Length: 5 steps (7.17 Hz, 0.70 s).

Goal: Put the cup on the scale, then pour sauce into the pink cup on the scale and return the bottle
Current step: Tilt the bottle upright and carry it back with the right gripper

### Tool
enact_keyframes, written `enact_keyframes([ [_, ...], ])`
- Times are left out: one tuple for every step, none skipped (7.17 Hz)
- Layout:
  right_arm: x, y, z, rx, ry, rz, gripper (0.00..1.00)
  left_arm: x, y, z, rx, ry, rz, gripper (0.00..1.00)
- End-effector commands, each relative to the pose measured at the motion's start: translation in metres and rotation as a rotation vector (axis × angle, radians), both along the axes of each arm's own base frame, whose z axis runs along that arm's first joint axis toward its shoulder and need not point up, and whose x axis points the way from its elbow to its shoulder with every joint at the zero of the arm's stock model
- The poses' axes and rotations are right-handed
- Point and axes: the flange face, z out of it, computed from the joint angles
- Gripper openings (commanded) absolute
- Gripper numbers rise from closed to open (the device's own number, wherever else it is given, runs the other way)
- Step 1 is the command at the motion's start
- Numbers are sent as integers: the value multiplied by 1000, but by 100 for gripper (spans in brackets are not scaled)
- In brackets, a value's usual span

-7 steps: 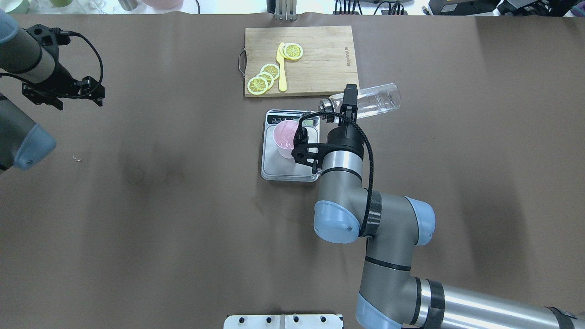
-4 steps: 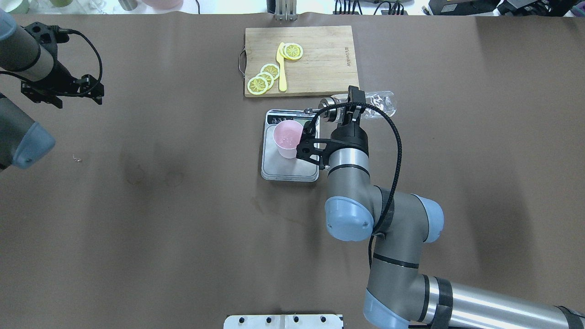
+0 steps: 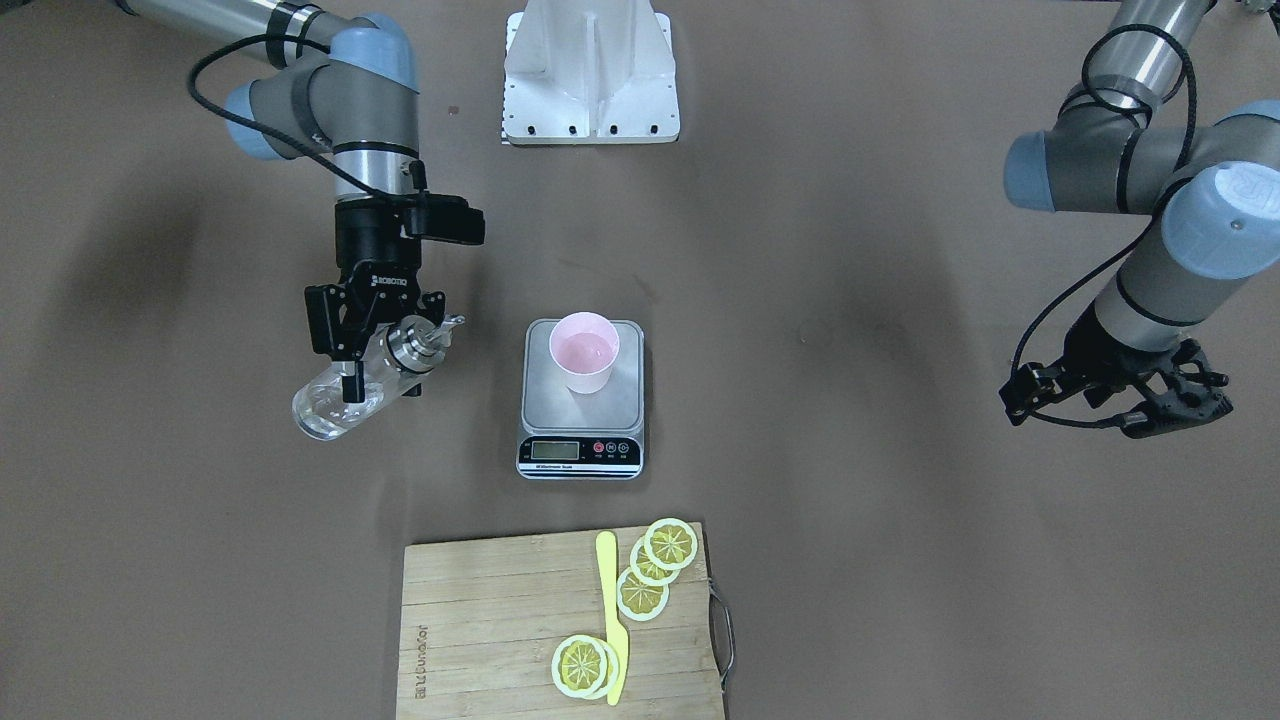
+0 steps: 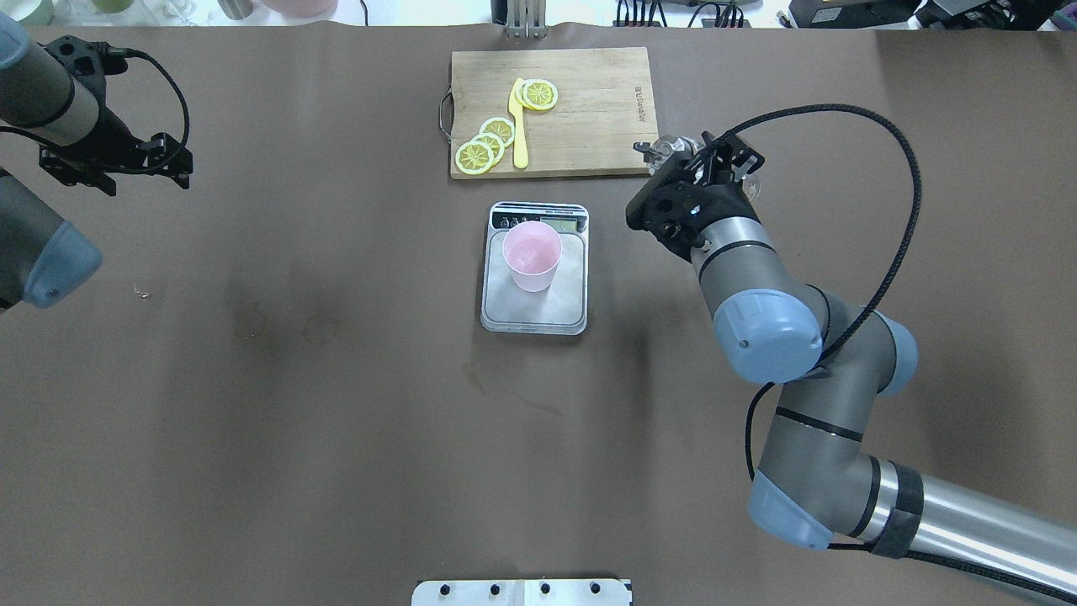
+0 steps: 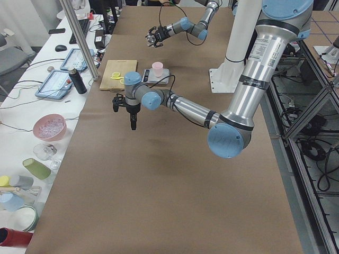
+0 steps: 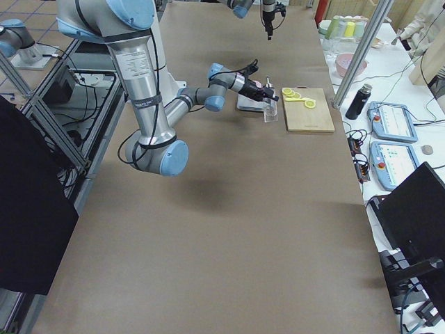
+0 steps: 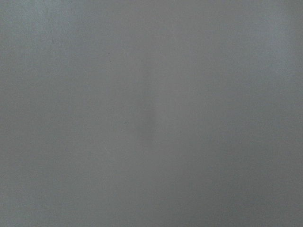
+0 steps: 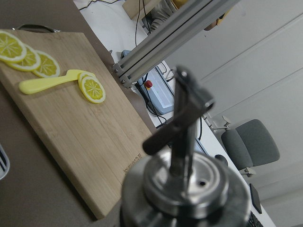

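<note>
Exterior front-facing: my right jaws clamp bottle (image 3: 322,410), tilted, silver cap toward scale (image 3: 582,405), held off worktop (image 3: 850,520), apart from scale. Cup (image 3: 584,352) upright on scale platform. My left jaws well apart; cannot tell opening.

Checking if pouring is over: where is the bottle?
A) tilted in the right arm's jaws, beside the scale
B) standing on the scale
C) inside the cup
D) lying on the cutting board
A: the bottle hangs clamped and tilted beside the scale, which carries only the cup.
</note>
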Motion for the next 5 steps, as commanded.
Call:
enact_keyframes([
  [29,-2,21,-77,-264,8,0,-2,-1,-2,1,1,-4,98],
  [41,2,44,-91,-335,27,0,-5,-2,-2,0,7,-6,98],
  [50,6,57,-95,-403,27,0,-5,-1,-3,1,8,-6,98],
  [57,6,68,-147,-489,37,0,-5,-1,-3,1,8,-6,98],
  [73,6,87,-182,-554,61,0,-5,-2,-4,2,8,-6,98],
])
